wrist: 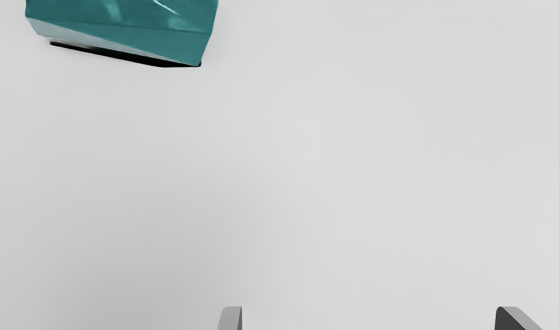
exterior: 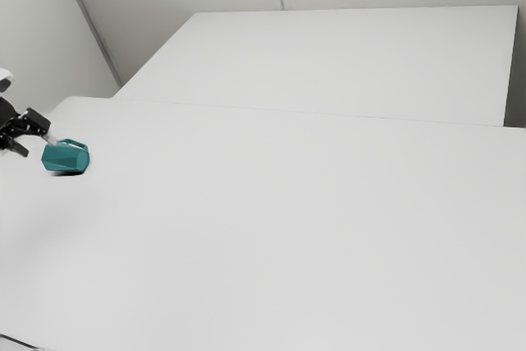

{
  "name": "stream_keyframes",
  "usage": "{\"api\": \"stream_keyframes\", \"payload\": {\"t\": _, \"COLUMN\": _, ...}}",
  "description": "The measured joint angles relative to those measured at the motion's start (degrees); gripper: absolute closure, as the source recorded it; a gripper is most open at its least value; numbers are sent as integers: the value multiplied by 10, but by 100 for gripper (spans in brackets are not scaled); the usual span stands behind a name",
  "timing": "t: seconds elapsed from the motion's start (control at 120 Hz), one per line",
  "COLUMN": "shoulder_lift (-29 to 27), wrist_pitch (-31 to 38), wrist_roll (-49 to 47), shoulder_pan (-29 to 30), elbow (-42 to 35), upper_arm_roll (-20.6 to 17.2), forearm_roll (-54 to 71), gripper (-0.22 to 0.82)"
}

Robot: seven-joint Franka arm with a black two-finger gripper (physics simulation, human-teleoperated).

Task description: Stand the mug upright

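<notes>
At the exterior view's left edge, my gripper (exterior: 39, 144) hangs above the table, close beside the teal mug (exterior: 64, 157). The faceted mug lies on its side, its handle turned upward. In the wrist view the mug (wrist: 123, 23) is cut off by the picture's edge, with a dark shadow under it and its handle out of sight. My gripper (wrist: 369, 316) stands open there, fingertips wide apart with nothing between them, and the mug is off beyond them.
The white table (exterior: 279, 219) stretches away to the exterior view's right. A raised white surface (exterior: 345, 63) stands behind it, before pale walls. A dark cable (exterior: 18, 341) shows at the exterior view's lower left.
</notes>
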Motion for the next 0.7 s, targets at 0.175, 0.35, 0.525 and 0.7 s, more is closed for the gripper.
{"api": "stream_keyframes", "payload": {"t": 0.175, "shoulder_lift": 126, "wrist_pitch": 32, "wrist_roll": 129, "shoulder_pan": 185, "elbow": 98, "upper_arm_roll": -170, "forearm_roll": -87, "gripper": 0}}
{"api": "stream_keyframes", "payload": {"t": 0.35, "shoulder_lift": 178, "wrist_pitch": 44, "wrist_roll": 260, "shoulder_pan": 341, "elbow": 110, "upper_arm_roll": -290, "forearm_roll": -116, "gripper": 0}}
{"api": "stream_keyframes", "payload": {"t": 0.525, "shoulder_lift": 220, "wrist_pitch": 36, "wrist_roll": 383, "shoulder_pan": 411, "elbow": 127, "upper_arm_roll": -300, "forearm_roll": -125, "gripper": 0}}
{"api": "stream_keyframes", "payload": {"t": 0.7, "shoulder_lift": 302, "wrist_pitch": 32, "wrist_roll": 484, "shoulder_pan": 419, "elbow": 196, "upper_arm_roll": -323, "forearm_roll": -125, "gripper": 0}}
